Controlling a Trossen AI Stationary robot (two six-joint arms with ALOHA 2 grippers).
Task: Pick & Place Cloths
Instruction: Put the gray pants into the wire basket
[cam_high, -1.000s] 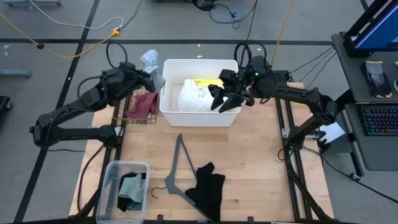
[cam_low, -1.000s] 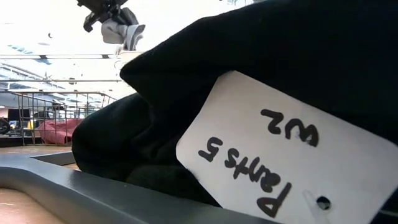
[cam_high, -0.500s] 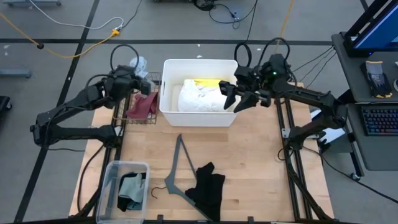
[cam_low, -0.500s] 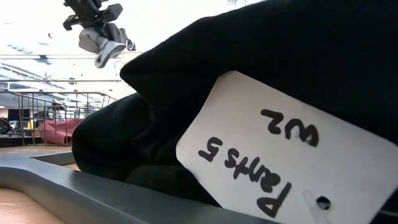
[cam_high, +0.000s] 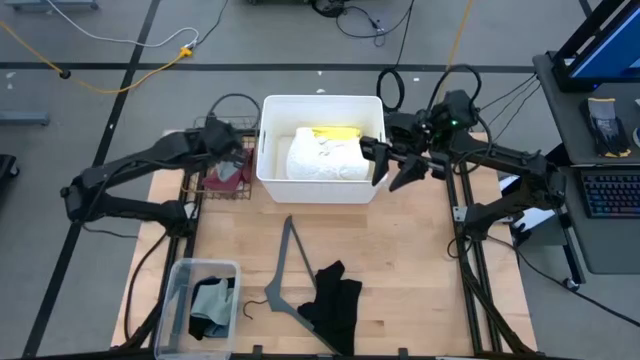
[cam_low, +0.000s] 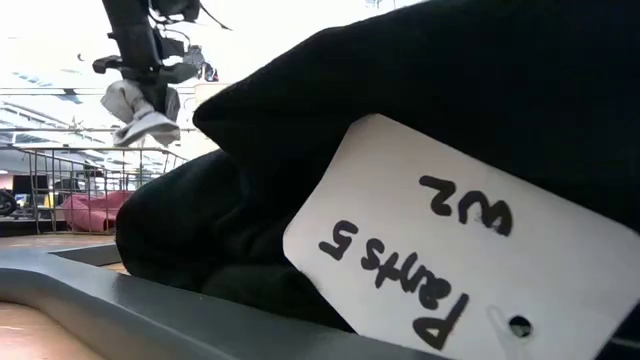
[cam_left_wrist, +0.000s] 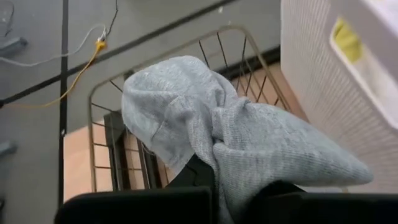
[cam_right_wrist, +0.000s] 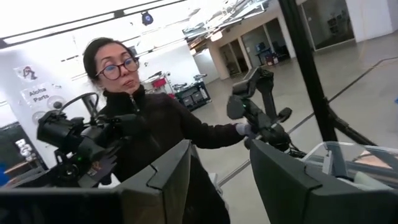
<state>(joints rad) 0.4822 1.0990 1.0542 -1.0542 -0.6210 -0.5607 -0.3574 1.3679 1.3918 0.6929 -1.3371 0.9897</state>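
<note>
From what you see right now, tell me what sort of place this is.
Probably a robotics lab: a person operating a control rig, cables on the concrete floor, and a desk keyboard.

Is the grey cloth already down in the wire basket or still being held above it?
Held above it: the left gripper is shut on the grey cloth, which hangs bunched over the wire basket.

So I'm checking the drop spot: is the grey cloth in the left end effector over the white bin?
No, the pale grey cloth held by the left end effector hangs over the wire basket, beside the white bin.
</note>
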